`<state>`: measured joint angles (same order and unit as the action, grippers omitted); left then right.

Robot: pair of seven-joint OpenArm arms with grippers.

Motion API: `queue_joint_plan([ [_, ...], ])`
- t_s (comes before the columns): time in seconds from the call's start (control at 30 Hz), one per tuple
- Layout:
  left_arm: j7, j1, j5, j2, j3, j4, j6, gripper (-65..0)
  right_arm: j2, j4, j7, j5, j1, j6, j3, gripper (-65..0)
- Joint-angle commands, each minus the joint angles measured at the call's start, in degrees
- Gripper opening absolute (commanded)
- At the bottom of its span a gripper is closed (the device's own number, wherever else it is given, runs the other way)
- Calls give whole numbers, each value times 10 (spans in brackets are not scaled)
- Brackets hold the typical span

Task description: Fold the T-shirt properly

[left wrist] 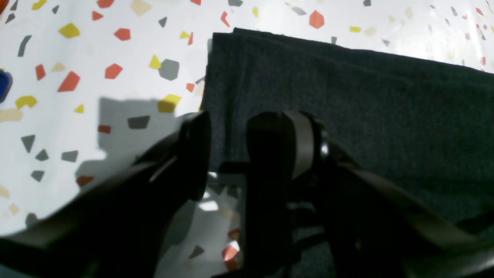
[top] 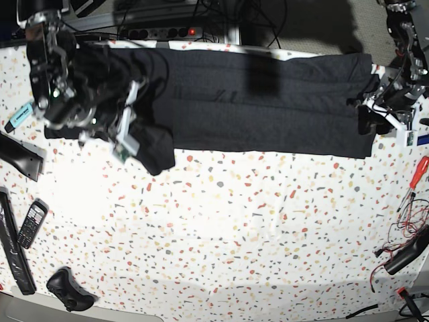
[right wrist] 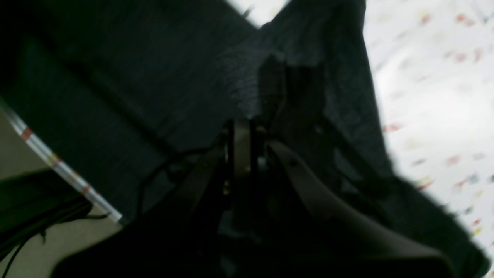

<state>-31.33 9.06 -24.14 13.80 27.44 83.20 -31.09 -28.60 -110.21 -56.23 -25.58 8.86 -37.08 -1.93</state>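
The black T-shirt (top: 268, 104) lies as a long folded band across the far side of the speckled table (top: 221, 228). My right gripper (top: 129, 131), at the band's left end in the base view, is shut on a bunch of the T-shirt (right wrist: 308, 46), which is lifted and drapes around the fingers (right wrist: 272, 83). My left gripper (top: 370, 118) stands open at the band's other end. In the left wrist view the left gripper (left wrist: 231, 148) straddles the edge of the T-shirt (left wrist: 347, 104), with one finger over the bare table and the other over the cloth. No print shows.
A phone (top: 31, 223), long black bars (top: 13, 251) and a black controller (top: 67, 290) lie along the left front. A teal marker (top: 20, 115) sits at the left edge. A red screwdriver (top: 419, 171) and cables (top: 402, 251) lie at the right. A power strip (top: 167, 31) runs behind the table.
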Motion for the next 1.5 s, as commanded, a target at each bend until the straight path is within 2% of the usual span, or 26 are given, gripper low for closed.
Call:
queue_joint_plan([
  [0.0,13,-5,-7,8,4,11,-2,-373,-6,-22,9,-6,7,0,5,-650],
  [0.13,14,-5,13,8,4,11,-2,-373,-6,-67,10,-7,61,0,5,-650],
  [0.3,14,-5,22,8,4,11,-2,-373,-6,-102,9,-40,103,0,5,-650],
  [0.53,14,-5,22,8,4,11,-2,-373,-6,-103,8,-78,122,0,5,-650],
  [0.73,14,-5,22,8,4,11,-2,-373,-6,-103,6,-83,123,-1,5,-650],
  [0.9,14,-5,22,8,4,11,-2,-373,-6,-103,-42,-135,122,-3,5,-465],
  [1.0,14,-5,22,8,4,11,-2,-373,-6,-103,-47,-160,122,-11,5,-449],
  [1.1,13,-5,22,11,4,11,-2,-373,-6,-103,-27,-168,119,-11,5,-448],
  [1.2,8,-5,22,28,4,11,-2,-373,-6,-103,-12,-158,117,-11,5,-449],
  [1.3,-13,-5,12,61,4,11,-2,-373,-6,-103,-12,-129,116,-11,5,-449],
  [1.47,-92,-3,-82,119,4,11,-7,-373,-6,-103,-10,-117,116,-10,5,-449],
])
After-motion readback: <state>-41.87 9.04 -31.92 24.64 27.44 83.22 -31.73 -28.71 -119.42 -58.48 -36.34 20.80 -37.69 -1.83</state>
